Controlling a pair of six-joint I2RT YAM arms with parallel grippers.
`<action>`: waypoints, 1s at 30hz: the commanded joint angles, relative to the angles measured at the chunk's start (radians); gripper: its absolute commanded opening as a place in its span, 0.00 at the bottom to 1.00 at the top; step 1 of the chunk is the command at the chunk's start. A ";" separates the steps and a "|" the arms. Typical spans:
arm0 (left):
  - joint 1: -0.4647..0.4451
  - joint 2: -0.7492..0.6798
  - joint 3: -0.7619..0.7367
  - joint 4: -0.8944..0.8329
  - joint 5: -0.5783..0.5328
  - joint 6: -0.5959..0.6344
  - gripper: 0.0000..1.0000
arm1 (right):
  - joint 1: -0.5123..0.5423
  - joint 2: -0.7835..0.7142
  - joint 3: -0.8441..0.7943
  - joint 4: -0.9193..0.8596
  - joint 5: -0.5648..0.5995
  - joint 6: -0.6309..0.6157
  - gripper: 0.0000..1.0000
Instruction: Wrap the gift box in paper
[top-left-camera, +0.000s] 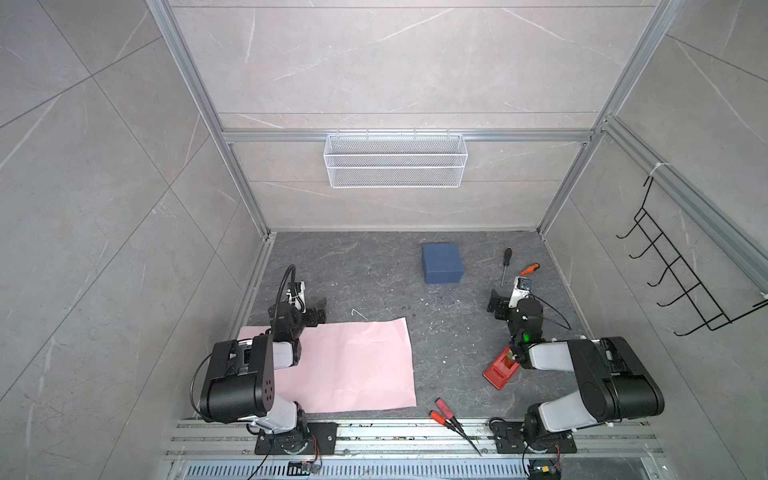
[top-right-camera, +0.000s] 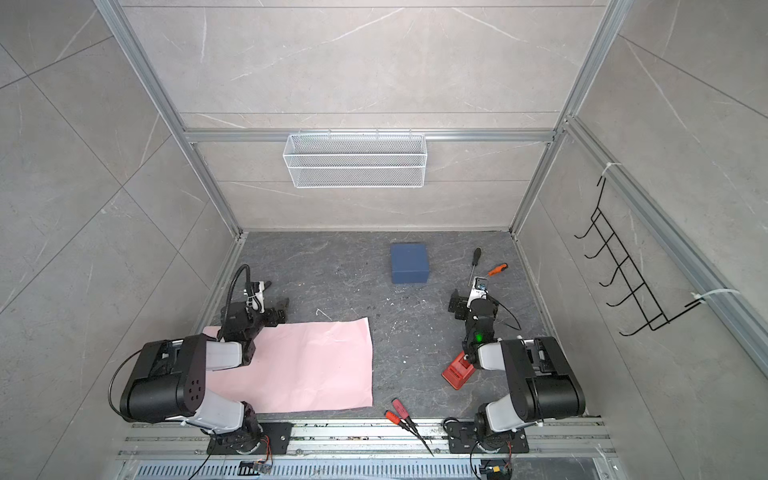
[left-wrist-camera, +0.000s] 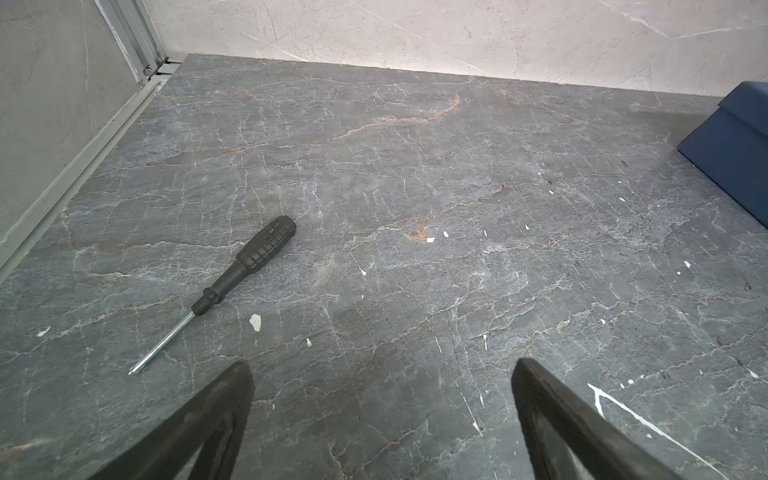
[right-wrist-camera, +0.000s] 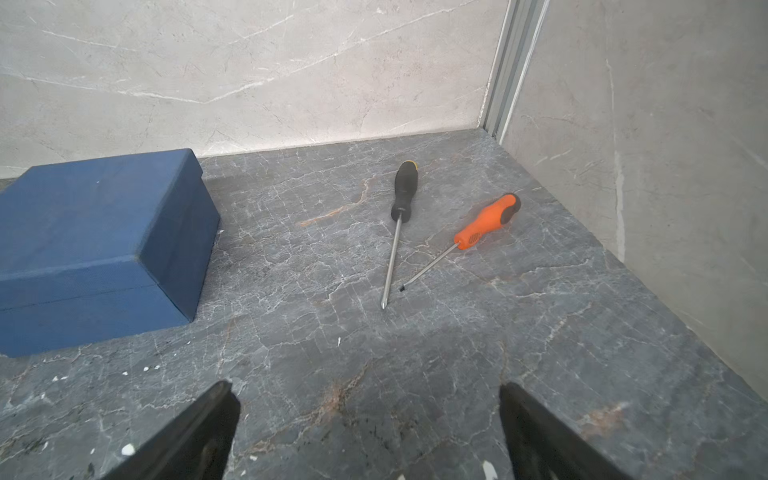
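Note:
The dark blue gift box (top-left-camera: 442, 264) (top-right-camera: 409, 263) sits toward the back of the dark stone table, right of centre. It shows at the edge of the left wrist view (left-wrist-camera: 735, 153) and large in the right wrist view (right-wrist-camera: 95, 249). The pale pink paper (top-left-camera: 353, 365) (top-right-camera: 307, 365) lies flat at the front left, partly under the left arm. My left gripper (top-left-camera: 316, 311) (top-right-camera: 280, 309) (left-wrist-camera: 380, 368) hovers open just beyond the paper's far edge, holding nothing. My right gripper (top-left-camera: 496, 301) (top-right-camera: 457, 305) (right-wrist-camera: 365, 388) is open and holds nothing, a little right of and nearer than the box.
A black screwdriver (top-left-camera: 505, 264) (right-wrist-camera: 401, 195) and an orange one (top-left-camera: 530, 269) (right-wrist-camera: 486, 222) lie right of the box. Another black screwdriver (left-wrist-camera: 249, 257) lies ahead of the left gripper. A red tape dispenser (top-left-camera: 503, 370) sits under the right arm. A red-handled tool (top-left-camera: 444, 411) lies at the front edge.

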 joint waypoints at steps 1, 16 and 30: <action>0.003 -0.006 0.009 0.040 -0.002 -0.011 1.00 | 0.000 0.008 0.011 -0.009 -0.001 -0.011 1.00; 0.004 -0.010 0.009 0.033 -0.001 -0.012 1.00 | 0.000 0.008 0.011 -0.009 -0.001 -0.009 1.00; 0.008 -0.053 0.049 -0.059 -0.021 -0.025 1.00 | -0.001 -0.031 0.012 -0.035 0.010 -0.006 1.00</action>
